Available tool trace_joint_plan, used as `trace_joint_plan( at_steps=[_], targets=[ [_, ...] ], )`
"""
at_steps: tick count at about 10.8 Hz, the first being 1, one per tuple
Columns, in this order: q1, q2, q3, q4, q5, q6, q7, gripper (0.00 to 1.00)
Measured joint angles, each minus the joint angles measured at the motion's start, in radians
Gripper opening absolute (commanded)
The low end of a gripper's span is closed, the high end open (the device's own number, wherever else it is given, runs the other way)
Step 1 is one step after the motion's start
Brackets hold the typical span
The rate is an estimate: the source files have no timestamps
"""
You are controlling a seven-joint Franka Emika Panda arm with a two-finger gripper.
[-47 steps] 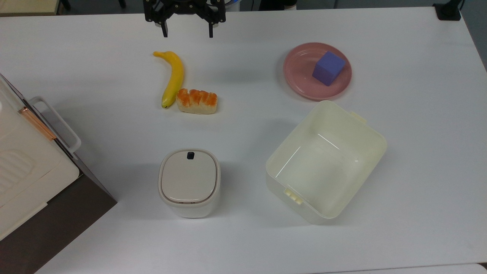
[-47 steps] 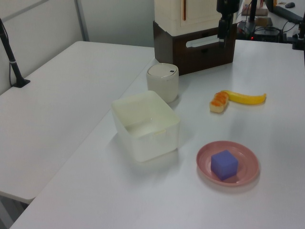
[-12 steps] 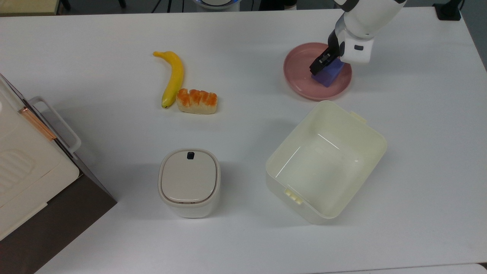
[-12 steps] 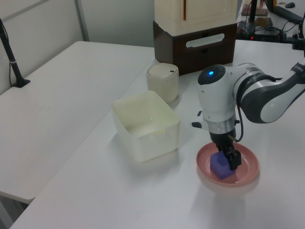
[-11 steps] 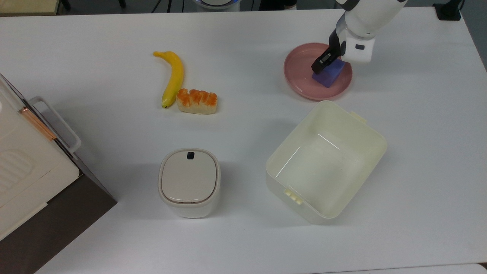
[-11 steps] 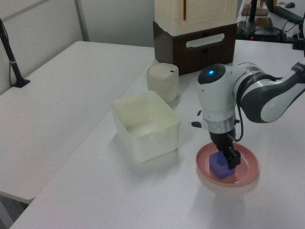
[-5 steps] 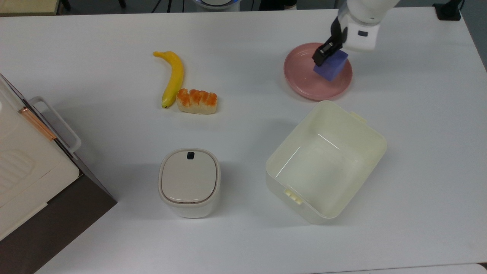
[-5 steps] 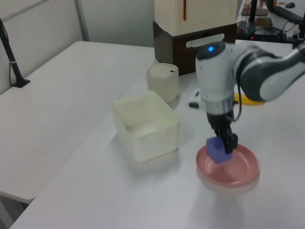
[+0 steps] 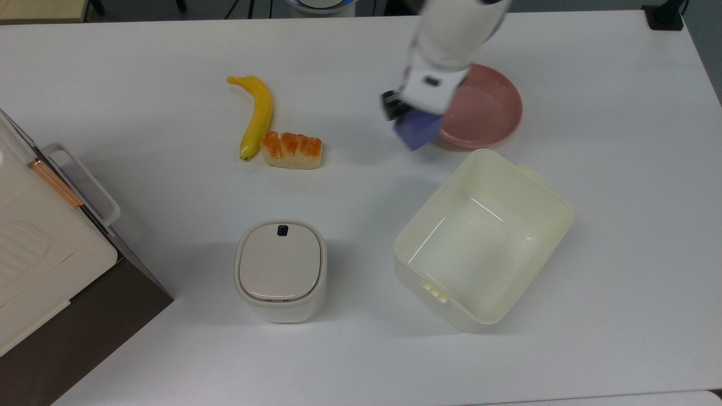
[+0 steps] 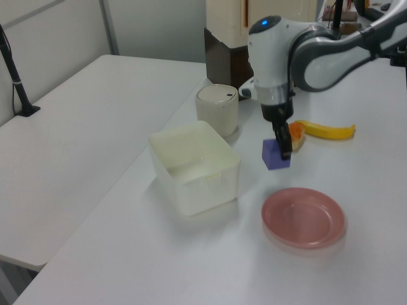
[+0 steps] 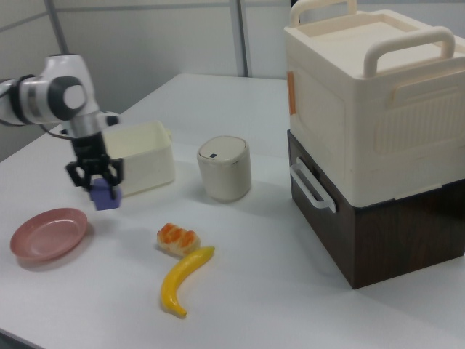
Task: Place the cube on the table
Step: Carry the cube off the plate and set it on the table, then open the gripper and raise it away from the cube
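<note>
My gripper (image 9: 410, 120) is shut on the small purple-blue cube (image 9: 418, 132) and holds it well above the white table (image 9: 361, 186). In the top view the cube hangs just left of the pink plate (image 9: 484, 110), between the plate and the bread. The plate is bare. In the left view, the cube (image 10: 275, 155) hangs from the gripper (image 10: 282, 149) beyond the plate (image 10: 304, 217). The right view shows the gripper (image 11: 97, 179) with the cube (image 11: 106, 197) in front of the cream tub, right of the plate (image 11: 47, 233).
A cream tub (image 9: 412, 270) stands open just below the cube in the top view. A banana (image 9: 256, 115) and a piece of bread (image 9: 291, 150) lie to the top view's left. A lidded white bin (image 9: 280, 269) stands below them, and a stacked cream-and-brown box (image 9: 34, 242) stands further left.
The gripper closed on the cube on the plate, lifted it, and has carried it off the plate toward the top view's left. The plate is now bare.
</note>
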State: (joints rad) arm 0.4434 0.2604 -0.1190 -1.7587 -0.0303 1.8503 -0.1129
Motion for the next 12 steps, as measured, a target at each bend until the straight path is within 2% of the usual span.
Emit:
trace_joint_plan(
  at_steps=[1, 2, 5, 8, 10, 12],
  targets=[
    [-0.057, 0.002, -0.001, 0.001, 0.0, 0.028, -0.003, 0.75],
    [-0.107, 0.004, -0.001, 0.002, -0.002, 0.066, -0.004, 1.0],
    [-0.211, 0.014, -0.002, 0.025, -0.017, 0.097, -0.005, 1.0],
    [-0.253, 0.011, -0.001, 0.075, -0.017, 0.097, -0.002, 1.0],
    [-0.285, -0.031, -0.002, 0.101, -0.017, 0.066, 0.007, 1.0],
    [-0.312, -0.119, -0.002, 0.108, -0.017, -0.027, 0.008, 1.0]
  ],
)
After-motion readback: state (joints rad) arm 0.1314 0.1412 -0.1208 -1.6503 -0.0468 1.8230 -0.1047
